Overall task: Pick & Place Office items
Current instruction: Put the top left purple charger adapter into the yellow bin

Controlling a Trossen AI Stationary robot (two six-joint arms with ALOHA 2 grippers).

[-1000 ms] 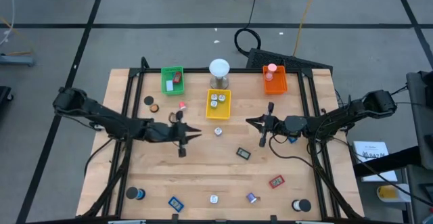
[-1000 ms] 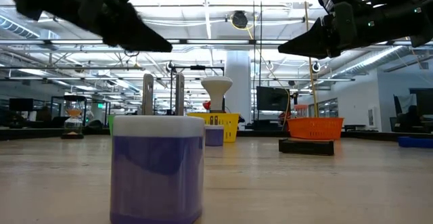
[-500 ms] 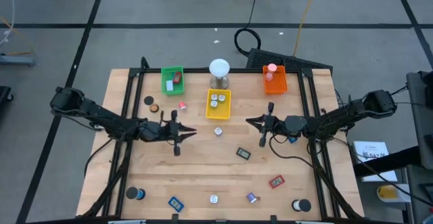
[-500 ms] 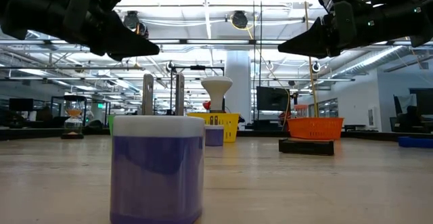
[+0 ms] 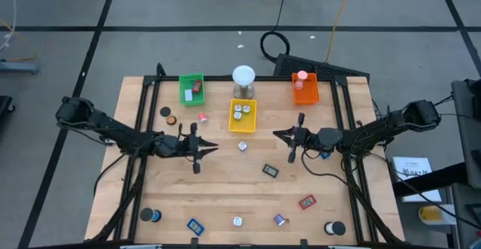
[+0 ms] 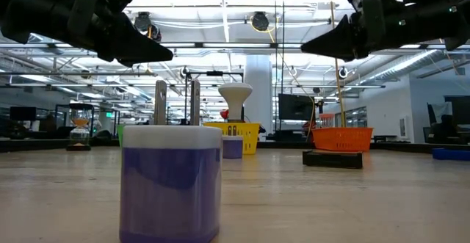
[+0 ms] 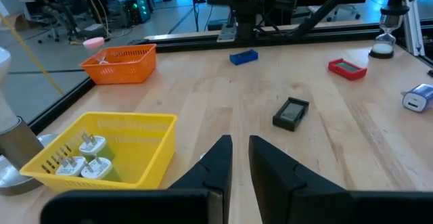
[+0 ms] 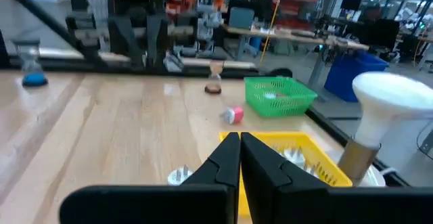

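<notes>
My left claw (image 5: 209,147) hangs above the table's middle, fingers nearly together with a thin gap, holding nothing. My right claw (image 5: 279,135) waits opposite, pinched shut and empty. To pick well, I should open wide before lowering. The nearest item, a small white plug (image 5: 243,146), lies on the wood just ahead of my left fingertips, below the yellow tray (image 5: 243,126).

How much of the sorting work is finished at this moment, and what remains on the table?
Partly done: the yellow tray holds white plugs, the green tray a red piece, the orange tray a pink bit. Nothing is in hand: the left hand and right hand hover empty above the table. Left loose: a dark block, red piece, blue piece, black rolls and more.
</notes>
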